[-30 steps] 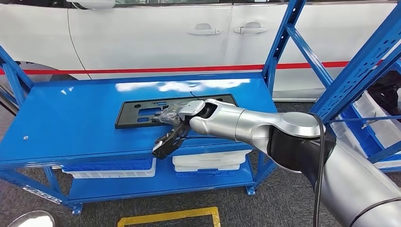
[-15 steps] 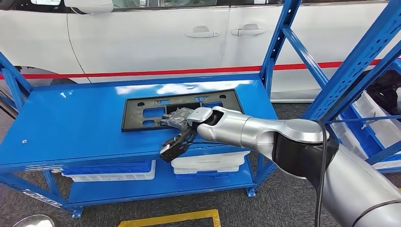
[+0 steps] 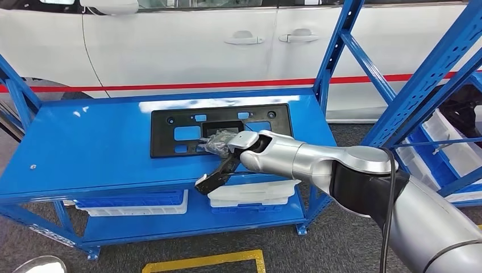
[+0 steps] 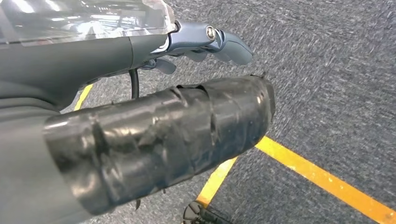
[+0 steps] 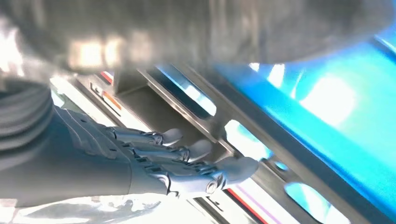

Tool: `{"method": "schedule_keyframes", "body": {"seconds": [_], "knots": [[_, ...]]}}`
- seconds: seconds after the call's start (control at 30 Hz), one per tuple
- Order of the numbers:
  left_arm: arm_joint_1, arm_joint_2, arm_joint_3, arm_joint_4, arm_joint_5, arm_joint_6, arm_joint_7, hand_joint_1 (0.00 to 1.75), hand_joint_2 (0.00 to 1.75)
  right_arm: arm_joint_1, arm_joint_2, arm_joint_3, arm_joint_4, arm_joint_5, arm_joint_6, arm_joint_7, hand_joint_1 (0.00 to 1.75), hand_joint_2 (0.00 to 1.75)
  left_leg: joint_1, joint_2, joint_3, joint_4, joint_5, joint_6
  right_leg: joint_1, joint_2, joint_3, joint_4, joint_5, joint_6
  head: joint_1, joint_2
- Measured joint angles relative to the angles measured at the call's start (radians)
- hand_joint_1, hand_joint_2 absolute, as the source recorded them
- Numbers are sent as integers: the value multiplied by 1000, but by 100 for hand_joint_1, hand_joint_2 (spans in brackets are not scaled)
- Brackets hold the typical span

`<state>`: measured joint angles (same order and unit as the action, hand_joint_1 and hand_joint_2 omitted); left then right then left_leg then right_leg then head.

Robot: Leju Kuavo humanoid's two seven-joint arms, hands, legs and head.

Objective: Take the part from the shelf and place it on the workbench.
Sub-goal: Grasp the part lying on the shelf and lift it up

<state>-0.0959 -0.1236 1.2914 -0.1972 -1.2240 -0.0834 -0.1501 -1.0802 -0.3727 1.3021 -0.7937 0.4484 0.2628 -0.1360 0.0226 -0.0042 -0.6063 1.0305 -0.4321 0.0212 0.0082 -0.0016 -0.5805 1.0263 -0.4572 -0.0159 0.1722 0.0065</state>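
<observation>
The part, a flat black plate frame (image 3: 221,129) with several cut-outs, lies on the blue workbench top (image 3: 91,148). My right hand (image 3: 215,175) reaches across its near edge, wrist over the frame, grey-blue fingers stretched out over it. In the right wrist view the fingers (image 5: 187,161) are straight and apart with nothing in them, and the frame (image 5: 261,154) runs beyond them. Crumpled clear plastic (image 3: 219,140) sits at that wrist. My left hand (image 4: 205,39) hangs over grey floor, holding nothing.
White and blue bins (image 3: 250,196) sit on the bench's lower shelf. Blue shelf uprights (image 3: 423,85) stand at the right, with white crates behind them. A white car (image 3: 187,40) is parked behind the bench. Yellow floor tape (image 3: 204,261) lies in front.
The frame has slid right on the bench top and turned squarer to its edge. My right hand has moved right with it.
</observation>
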Motion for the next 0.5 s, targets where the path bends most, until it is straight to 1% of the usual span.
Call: {"method": "schedule_keyframes", "body": {"seconds": [0.03,0.1,0.13,0.17,0.23,0.27,0.3,0.33,0.37,0.4,0.43,0.47,0.5], "knots": [[0,0,0,0,0,0,0,0,0,0,-1,-2,-1,3,0,1,0,87,0,0,0,-2,2,-6,3,0,-1,-1,2,-4,0,0],[0,-1,0,0,-1,0,0,0,0,2,-2,-8,-5,6,-1,1,0,0,-1,1,-3,1,-2,-17,-3,-2,5,-16,12,-13,0,0],[0,-2,0,0,-1,0,-1,0,0,2,-2,-10,-7,7,-1,1,0,0,-1,1,-12,19,-16,-21,-6,-3,8,-26,18,-20,-1,0],[0,-2,0,0,-2,0,-1,0,0,2,-3,-12,-11,8,-2,0,0,0,-1,1,-31,60,-41,-24,-9,-5,11,-33,23,-25,0,0],[1,-1,0,0,-2,0,-2,0,0,4,-3,-16,-18,13,-4,-3,0,0,0,1,-90,190,-108,-30,-7,-7,9,-35,25,-29,-1,0],[2,-1,0,0,-2,0,-3,0,0,5,-3,-18,-21,16,-5,-5,0,0,0,1,-118,249,-129,-33,-6,-7,7,-33,25,-29,0,0],[3,0,0,0,-2,0,-3,0,0,5,-3,-20,-25,20,-6,-5,0,0,1,1,-132,277,-132,-35,-6,-6,5,-31,24,-29,-1,0],[4,0,0,0,-2,1,-3,0,0,3,-3,-23,-32,23,-7,-3,0,0,1,2,-127,268,-115,-36,-6,-6,5,-28,23,-29,-1,0],[3,0,0,0,-2,1,-3,0,0,0,-3,-27,-40,27,-8,1,0,0,1,2,-103,220,-83,-36,-7,-5,5,-25,20,-28,-1,0],[3,0,0,0,-2,1,-3,0,0,-5,-3,-33,-50,31,-7,6,0,0,1,3,-69,148,-48,-34,-7,-4,4,-18,16,-25,-1,0],[2,0,0,0,-1,1,-3,0,0,-13,-2,-41,-60,34,-5,12,0,0,-1,4,-36,82,-25,-31,-5,-3,1,-9,10,-20,-1,0],[1,0,0,0,0,1,-3,0,0,-23,-1,-49,-69,36,-1,18,0,0,-2,5,-15,36,-11,-26,-3,-2,-3,-1,5,-15,0,0],[1,0,0,0,2,1,-3,0,0,-34,1,-57,-78,38,5,24,0,0,-4,4,-5,12,-9,-21,-1,-2,-7,6,2,-11,0,0]]}}
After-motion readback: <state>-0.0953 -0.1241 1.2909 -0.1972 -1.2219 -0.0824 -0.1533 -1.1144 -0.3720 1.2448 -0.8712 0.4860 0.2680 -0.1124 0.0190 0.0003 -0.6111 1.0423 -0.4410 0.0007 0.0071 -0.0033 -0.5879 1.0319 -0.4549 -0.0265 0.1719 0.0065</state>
